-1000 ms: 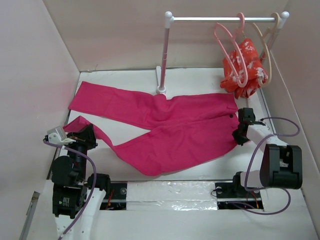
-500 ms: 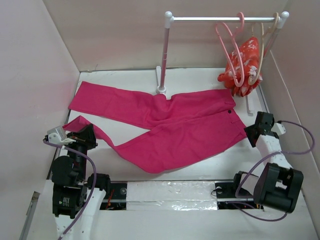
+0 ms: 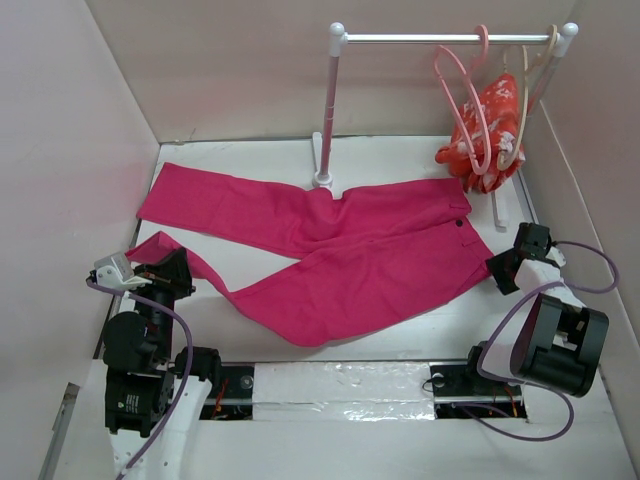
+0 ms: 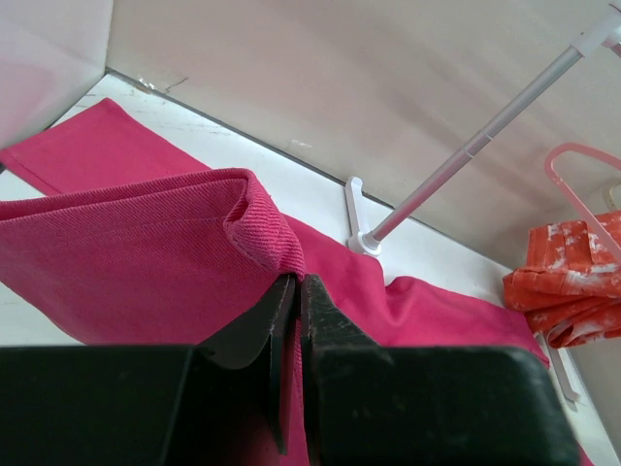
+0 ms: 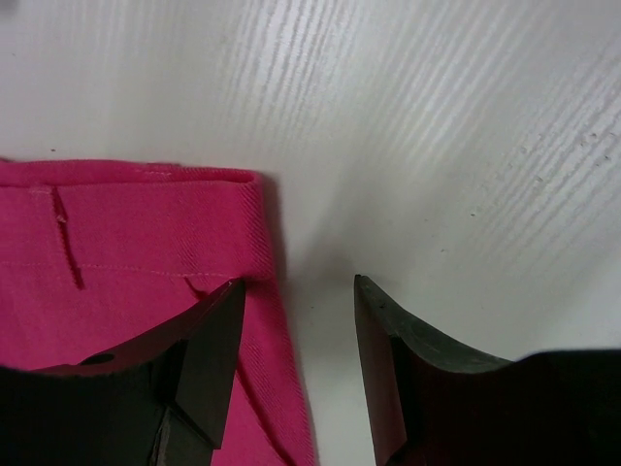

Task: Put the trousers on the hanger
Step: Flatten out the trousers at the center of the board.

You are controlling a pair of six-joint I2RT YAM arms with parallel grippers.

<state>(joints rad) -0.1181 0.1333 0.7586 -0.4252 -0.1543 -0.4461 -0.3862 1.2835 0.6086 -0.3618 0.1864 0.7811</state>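
Trousers lie mostly on the table, one leg end held up in the air, across the middle of the overhead view, waistband to the right, legs running to the left edge. My left gripper is clamped on a leg hem at lower left, cloth bunched over its tips. My right gripper sits at the waistband corner on the right, jaws apart, one finger over cloth, the other over bare table. The hanger hangs on the rail at upper right, well apart. I judge this is the grasping step; next I'd close on the waistband, then lift toward the hanger
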